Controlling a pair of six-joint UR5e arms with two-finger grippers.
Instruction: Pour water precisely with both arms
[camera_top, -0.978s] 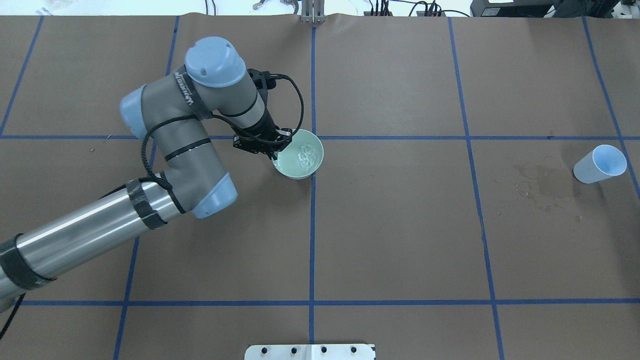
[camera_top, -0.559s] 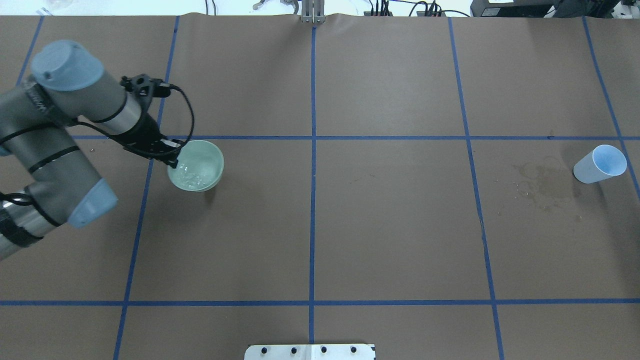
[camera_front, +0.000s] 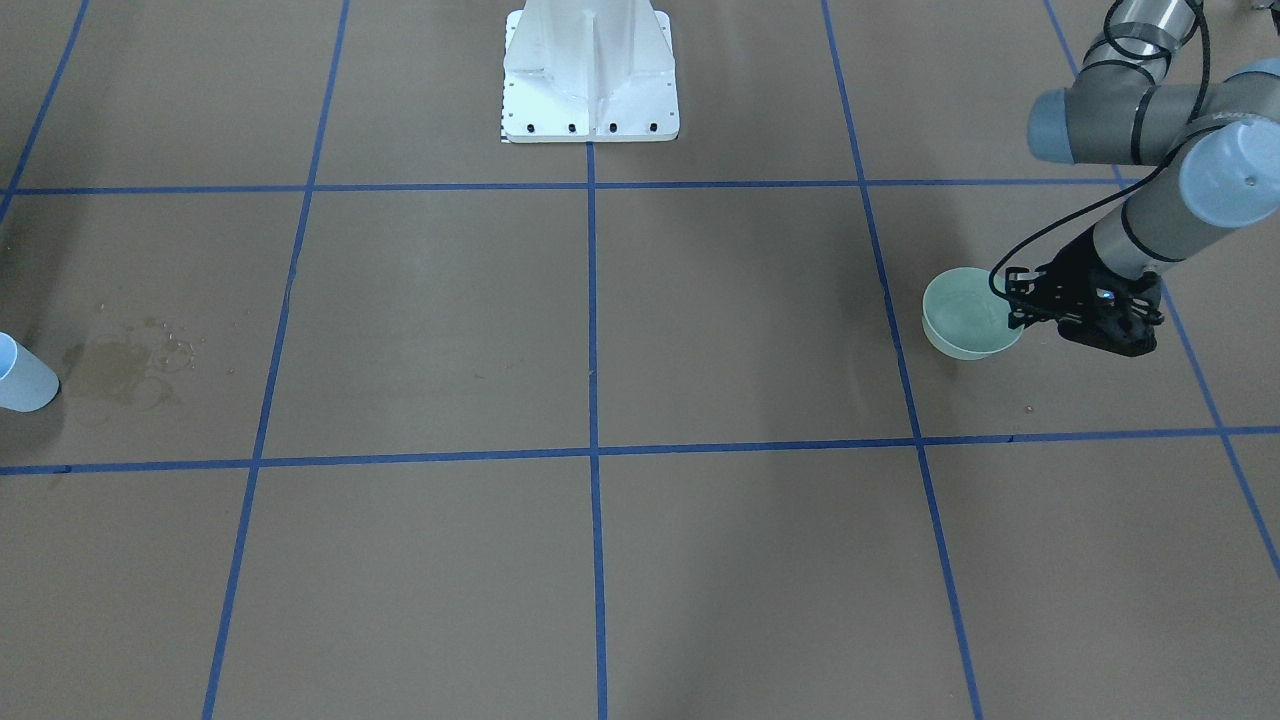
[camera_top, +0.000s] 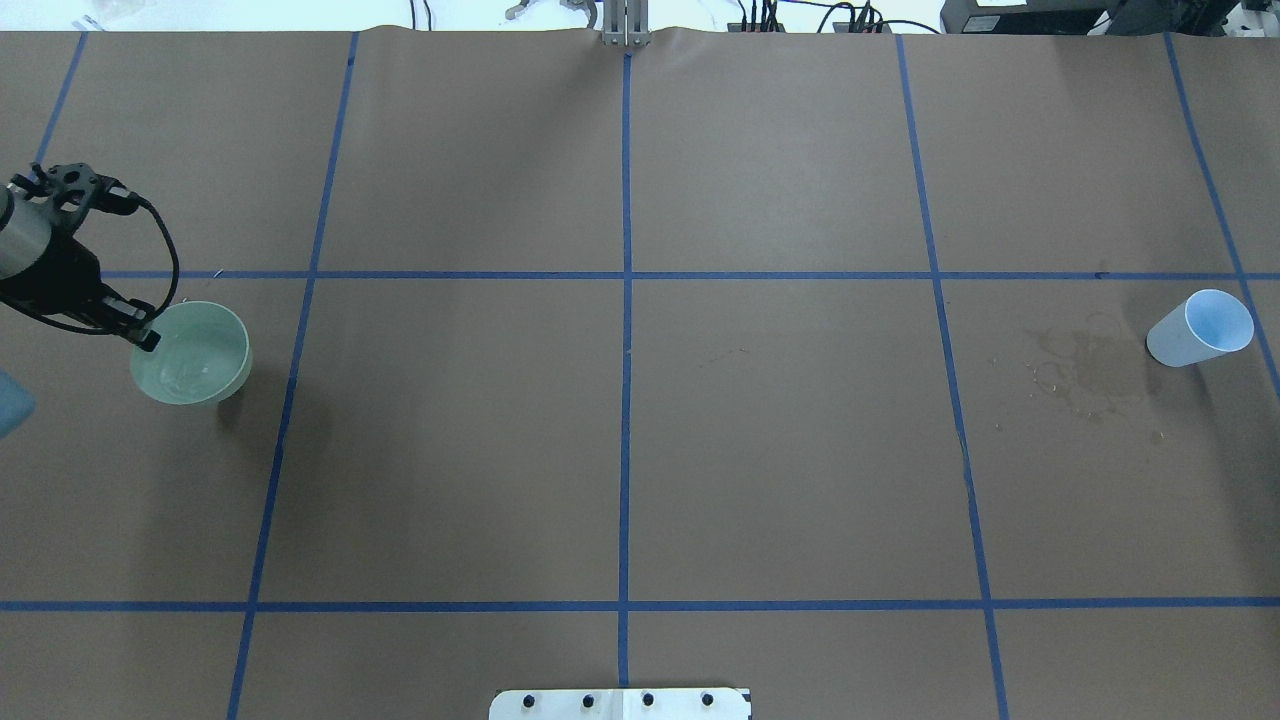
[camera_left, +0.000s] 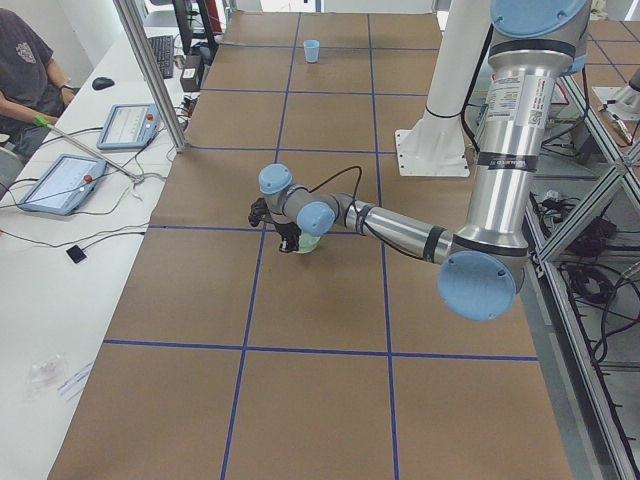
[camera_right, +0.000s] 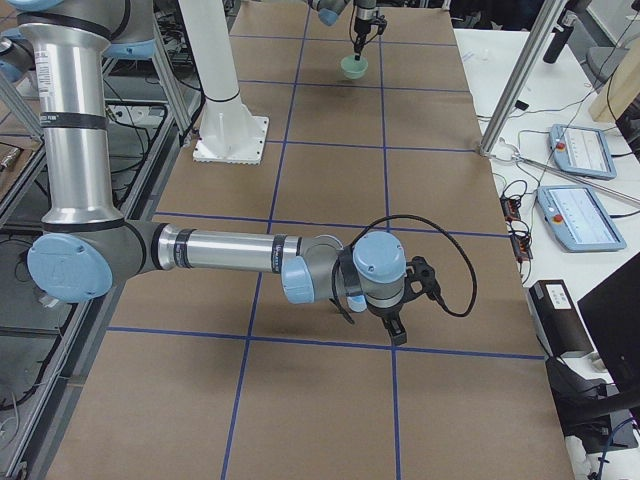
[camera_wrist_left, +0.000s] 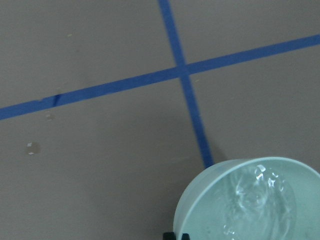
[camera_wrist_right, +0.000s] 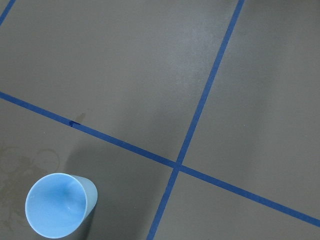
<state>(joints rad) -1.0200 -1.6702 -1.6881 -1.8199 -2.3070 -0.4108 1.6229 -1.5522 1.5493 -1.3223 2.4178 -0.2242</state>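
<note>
My left gripper (camera_top: 146, 337) is shut on the rim of a pale green bowl (camera_top: 192, 353) and holds it at the table's far left. The front view shows the same gripper (camera_front: 1012, 310) and bowl (camera_front: 962, 318). The water (camera_wrist_left: 261, 194) shows as ripples and white glints inside the bowl (camera_wrist_left: 200, 210). A light-blue cup (camera_top: 1200, 328) stands at the far right, also seen from the right wrist (camera_wrist_right: 60, 205). My right gripper (camera_right: 395, 328) shows only in the right side view, so I cannot tell whether it is open or shut.
A dried water stain (camera_top: 1085, 368) marks the brown paper left of the cup. The white pedestal (camera_front: 590, 80) stands at the robot's side. An operator (camera_left: 25, 70) sits beside control tablets (camera_left: 60, 183) along the far table edge.
My left arm has swept the bowl from near the table's centre line to the far left of the overhead view. The cup has not moved.
</note>
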